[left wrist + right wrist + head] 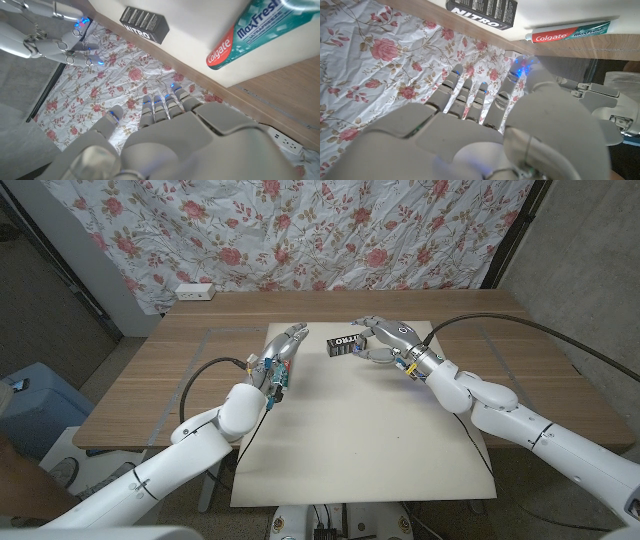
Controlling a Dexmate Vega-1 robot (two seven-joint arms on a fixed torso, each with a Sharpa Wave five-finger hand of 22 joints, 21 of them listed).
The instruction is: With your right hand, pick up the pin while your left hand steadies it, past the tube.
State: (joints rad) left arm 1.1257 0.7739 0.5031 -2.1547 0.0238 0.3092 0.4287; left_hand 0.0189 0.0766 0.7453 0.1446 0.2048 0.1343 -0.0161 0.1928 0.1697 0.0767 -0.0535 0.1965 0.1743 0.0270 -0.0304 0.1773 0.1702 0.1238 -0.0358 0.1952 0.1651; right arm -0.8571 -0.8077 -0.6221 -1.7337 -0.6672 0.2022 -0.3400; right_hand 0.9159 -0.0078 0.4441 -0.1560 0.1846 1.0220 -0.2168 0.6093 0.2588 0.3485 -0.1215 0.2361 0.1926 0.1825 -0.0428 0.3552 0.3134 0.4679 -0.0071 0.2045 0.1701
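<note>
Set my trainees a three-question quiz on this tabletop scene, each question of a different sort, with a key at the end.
1. True or false: in the head view, the black box lies between the left hand and the right hand.
2. Which brand name is printed on the toothpaste tube? A. Colgate B. Crest C. Sensodyne
3. Fill in the blank: the white lettering on the black box reads ____.

Key: 1. True. 2. A. 3. NITRO.
</note>
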